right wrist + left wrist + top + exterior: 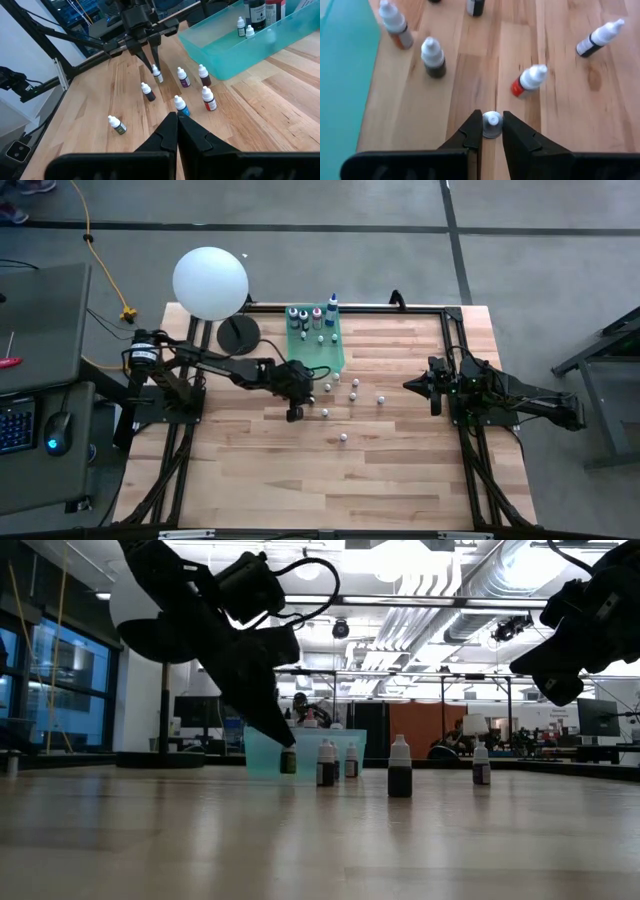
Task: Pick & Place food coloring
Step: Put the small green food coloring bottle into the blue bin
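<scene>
While I work from the left, my left gripper (pixel 492 131) is low over the table (pixel 400 470) just in front of the green tray (pixel 335 358), its fingers (pixel 470 137) closed around the white cap of one small bottle (pixel 492 125) that hangs upright just above the wood. I'd judge it very light, hard plastic and smooth, so it could twist or squirt out under a pinch; holding at the cap shoulder as I have it, or lower on the body, looks safest. Other bottles stand loose nearby (pixel 354 383), one apart toward the near edge (pixel 342 437), and several already stand in the tray (pixel 318 315). Further right, my right gripper (pixel 176 131) waits at the table's right side, fingers pressed together and holding nothing.
</scene>
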